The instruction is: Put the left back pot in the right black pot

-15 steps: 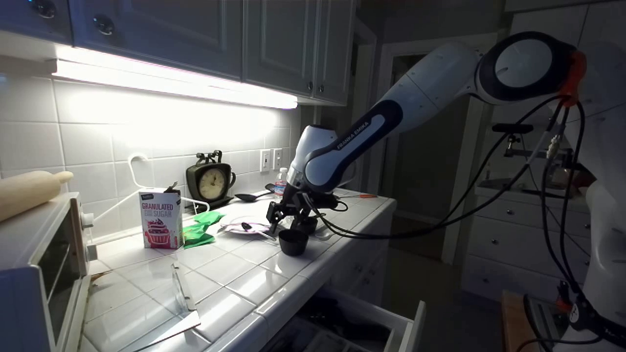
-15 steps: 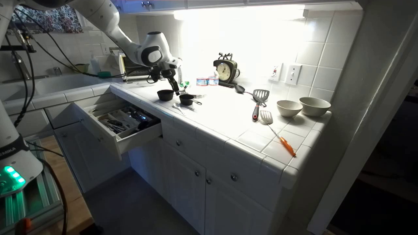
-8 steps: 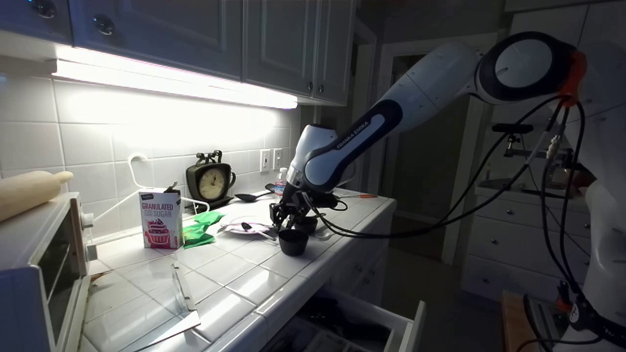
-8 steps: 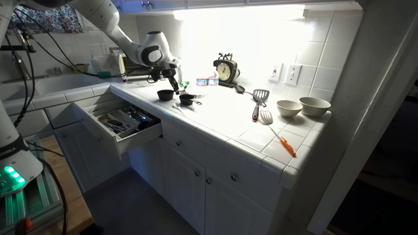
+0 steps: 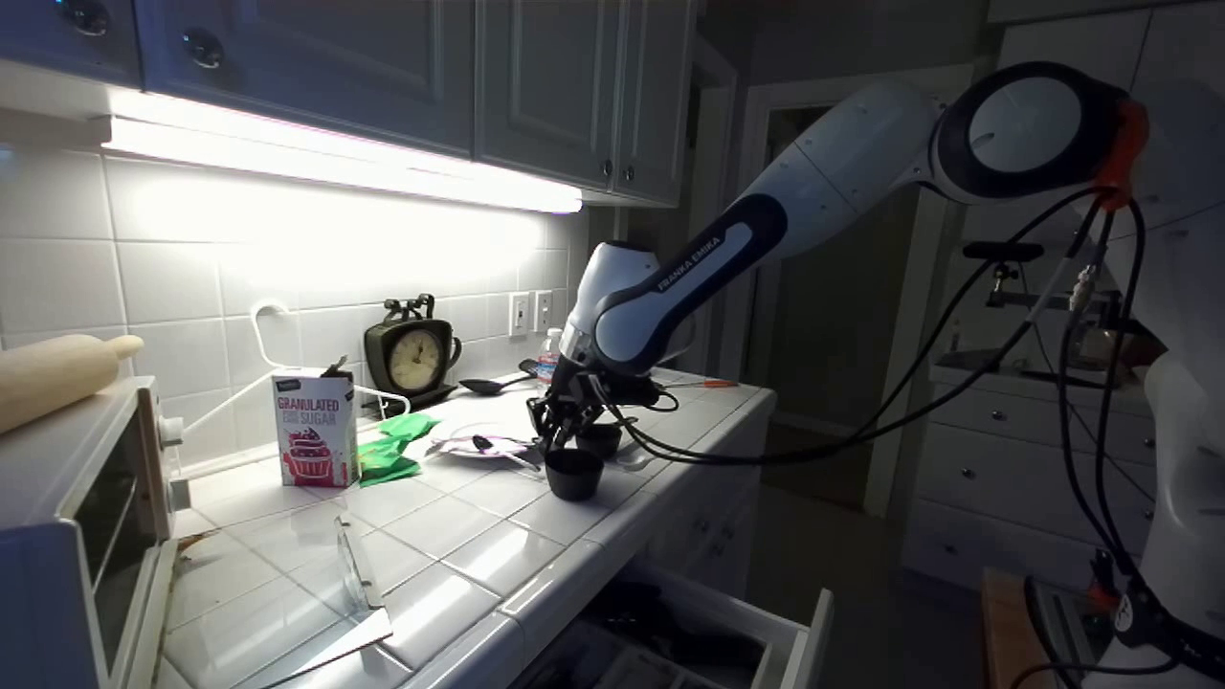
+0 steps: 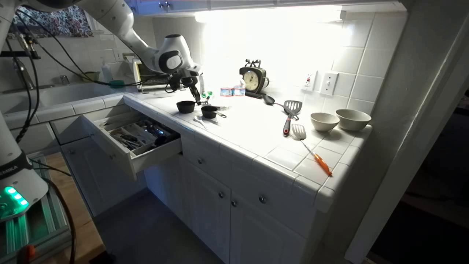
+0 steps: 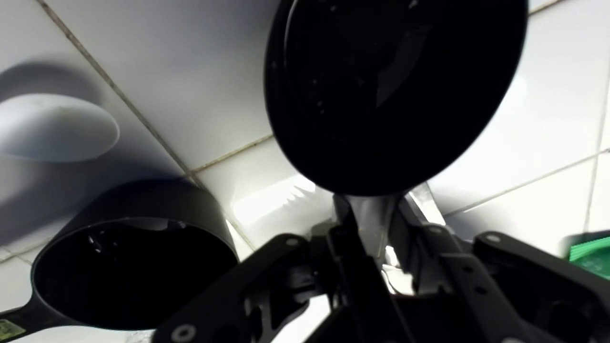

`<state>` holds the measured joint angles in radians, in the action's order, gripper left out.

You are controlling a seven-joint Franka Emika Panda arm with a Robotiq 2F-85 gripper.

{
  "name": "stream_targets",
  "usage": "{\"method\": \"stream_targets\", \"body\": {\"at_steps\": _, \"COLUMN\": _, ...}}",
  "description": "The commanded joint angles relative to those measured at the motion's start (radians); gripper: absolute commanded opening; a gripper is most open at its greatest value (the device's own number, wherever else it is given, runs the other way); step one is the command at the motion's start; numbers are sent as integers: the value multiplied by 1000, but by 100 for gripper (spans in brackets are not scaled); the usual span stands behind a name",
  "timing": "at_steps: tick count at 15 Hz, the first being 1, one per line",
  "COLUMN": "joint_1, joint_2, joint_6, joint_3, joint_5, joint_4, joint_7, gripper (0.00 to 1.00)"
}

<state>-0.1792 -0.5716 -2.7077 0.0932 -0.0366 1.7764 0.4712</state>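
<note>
The left back pot (image 6: 185, 106), small, black and round, stands upright on the counter. It nearly fills the top of the wrist view, where its dark bowl (image 7: 395, 95) faces the camera. My gripper (image 7: 372, 207) is shut on its grey-looking handle, one finger (image 7: 340, 209) on each side. In an exterior view, the gripper (image 5: 547, 435) points down just behind this pot. Close beside it is the right black pot (image 6: 209, 112), slightly smaller, its handle pointing away to the right. In the wrist view the right pot (image 7: 152, 200) lies lower left, apart from my fingers.
A pale rounded spoon-like thing (image 7: 59, 127) lies by the right pot. Below the counter edge, a cutlery drawer (image 6: 157, 157) stands pulled out. A sugar carton (image 5: 316, 431), a green bag (image 5: 388, 459) and a clock (image 5: 418, 362) line the wall side. Bowls (image 6: 324, 121) and spatulas (image 6: 298, 131) lie farther along.
The gripper's fingers have come together around the left pot's handle. Both pots stay where they were, and the rest of the arm is almost still.
</note>
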Motion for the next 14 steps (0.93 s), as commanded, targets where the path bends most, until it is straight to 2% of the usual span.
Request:
{"method": "stream_targets", "body": {"at_steps": 1, "joint_1": -21, "joint_2": -22, "joint_6": 0, "joint_3": 22, "joint_5": 5, "joint_4": -25, "joint_7": 36, "gripper": 6}}
{"method": "stream_targets", "body": {"at_steps": 14, "joint_1": -38, "joint_2": 9, "joint_6": 35, "joint_3": 49, "joint_5": -6, "joint_4": -8, "joint_7": 165, "gripper": 6}}
